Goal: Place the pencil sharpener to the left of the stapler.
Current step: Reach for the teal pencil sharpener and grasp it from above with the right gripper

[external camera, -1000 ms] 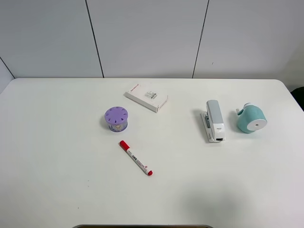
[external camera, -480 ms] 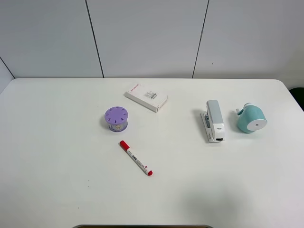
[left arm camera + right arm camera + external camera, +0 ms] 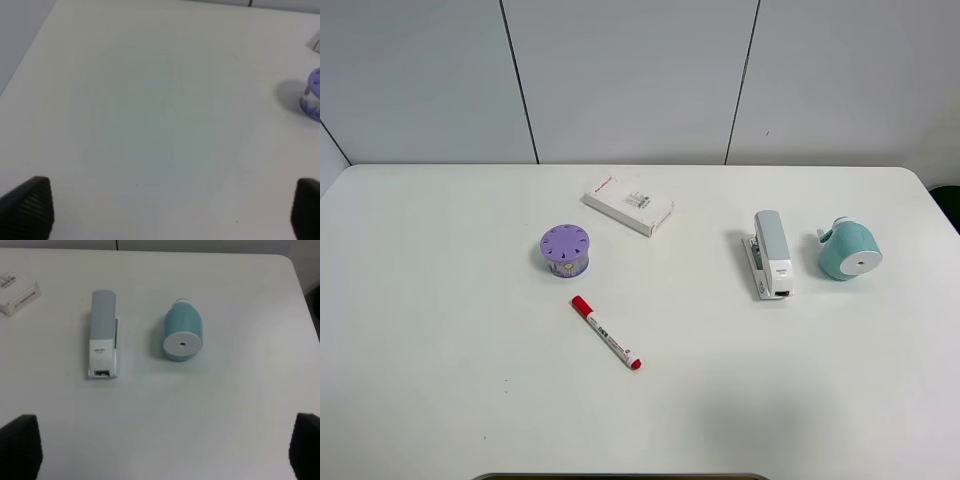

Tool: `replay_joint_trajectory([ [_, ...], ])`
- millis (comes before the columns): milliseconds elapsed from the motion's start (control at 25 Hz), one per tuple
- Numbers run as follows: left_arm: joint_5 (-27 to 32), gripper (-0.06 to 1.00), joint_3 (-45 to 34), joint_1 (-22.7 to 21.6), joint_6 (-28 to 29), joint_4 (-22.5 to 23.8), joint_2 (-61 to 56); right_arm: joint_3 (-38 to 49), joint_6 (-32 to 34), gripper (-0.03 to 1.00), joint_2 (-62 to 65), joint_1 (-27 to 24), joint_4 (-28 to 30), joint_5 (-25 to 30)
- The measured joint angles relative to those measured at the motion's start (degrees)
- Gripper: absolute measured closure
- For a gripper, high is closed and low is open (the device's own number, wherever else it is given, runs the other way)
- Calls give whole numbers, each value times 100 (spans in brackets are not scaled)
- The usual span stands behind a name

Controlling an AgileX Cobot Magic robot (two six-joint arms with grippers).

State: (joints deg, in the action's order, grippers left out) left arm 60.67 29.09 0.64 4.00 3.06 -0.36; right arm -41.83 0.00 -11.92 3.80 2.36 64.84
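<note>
A white tabletop (image 3: 440, 380) with rounded far corners carries five small items against a pale panelled wall.

The teal pencil sharpener (image 3: 850, 250) lies on its side near the right edge, white face toward the front, just right of the silver-grey stapler (image 3: 771, 254), the two apart. A flat white box (image 3: 628, 205) sits at an angle toward the back, near the middle. In front of it and to the left stands a purple round holed container (image 3: 565, 250), and a red-capped marker (image 3: 606, 333) lies slanted just in front of that.
</note>
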Motion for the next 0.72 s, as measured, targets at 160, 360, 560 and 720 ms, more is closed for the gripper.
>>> replay_joint_trajectory([
  [160, 0, -1, 0, 0, 0, 0, 0, -361, 166, -2, -628, 0, 116, 29],
  [360, 0, -1, 0, 0, 0, 0, 0, -853, 324, -2, -1693, 0, 313, 52],
  [560, 0, -1, 0, 0, 0, 0, 0, -1287, 356, -2, -2650, 0, 442, 52],
  [720, 0, -1, 0, 0, 0, 0, 0, -1614, 378, -2, -3436, 0, 453, 126],
])
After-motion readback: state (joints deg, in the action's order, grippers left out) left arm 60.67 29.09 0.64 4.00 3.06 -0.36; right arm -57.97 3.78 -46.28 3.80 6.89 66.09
